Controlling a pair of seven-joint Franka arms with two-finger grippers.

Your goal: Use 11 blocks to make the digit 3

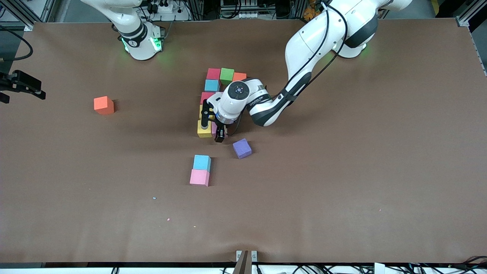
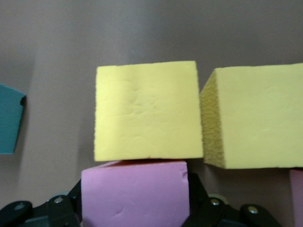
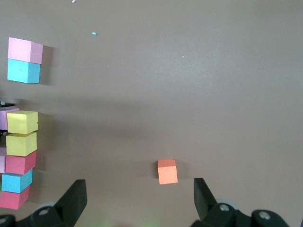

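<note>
Pink block (image 2: 135, 191) sits between left gripper (image 1: 211, 126) jaws; right gripper (image 3: 139, 198) gapes.

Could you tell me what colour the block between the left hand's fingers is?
Pink block, best in the left wrist view.

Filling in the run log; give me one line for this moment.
left end effector: around pink block beside yellow blocks | right end effector: open, waiting | purple block: loose
</note>
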